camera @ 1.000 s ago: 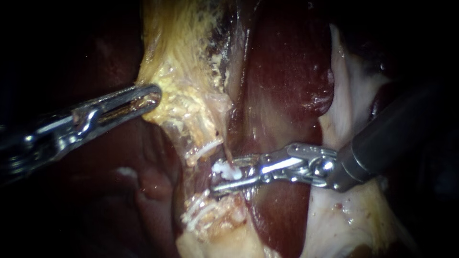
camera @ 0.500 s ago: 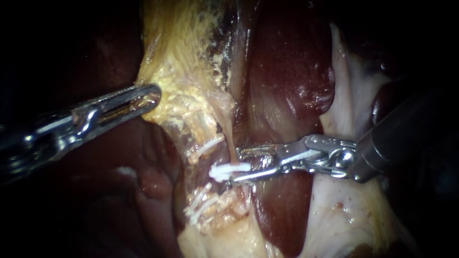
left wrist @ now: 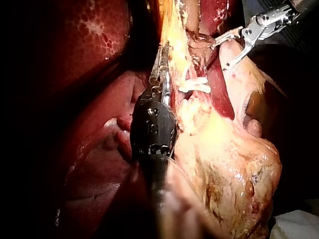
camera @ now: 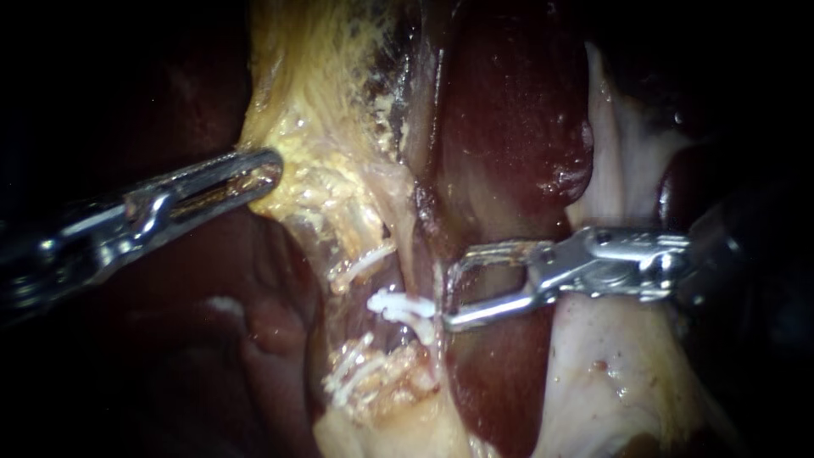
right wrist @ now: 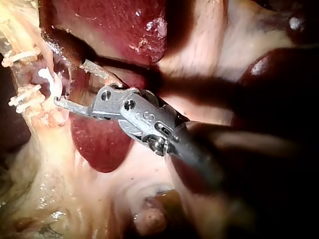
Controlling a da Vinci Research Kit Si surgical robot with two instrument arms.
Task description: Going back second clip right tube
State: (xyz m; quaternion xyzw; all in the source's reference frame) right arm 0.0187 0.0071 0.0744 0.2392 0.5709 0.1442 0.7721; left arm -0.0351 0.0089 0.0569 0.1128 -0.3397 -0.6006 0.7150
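Note:
A white clip (camera: pixel 403 307) sits across the thin pale right tube (camera: pixel 417 246), free of any instrument. My right instrument (camera: pixel 447 293) comes in from the right; its jaws stand open just right of the clip, with nothing between them. In the right wrist view the same open jaws (right wrist: pixel 70 83) end beside the clip (right wrist: pixel 47 77). My left instrument (camera: pixel 254 174) is shut on the yellow fatty tissue (camera: pixel 314 153) and holds it out to the left. The left wrist view shows these jaws (left wrist: pixel 160 64) lying along that tissue, the clip (left wrist: pixel 194 85) beside them.
More white clips lie on the strands above (camera: pixel 365 263) and below (camera: pixel 352 369) the new clip. Dark red liver (camera: pixel 509 110) rises behind the tubes. Pale tissue (camera: pixel 610 382) lies under the right shaft.
My right instrument's jaws have opened and drawn back to the right, leaving the white clip shut on the tube. The left instrument has kept its hold and place.

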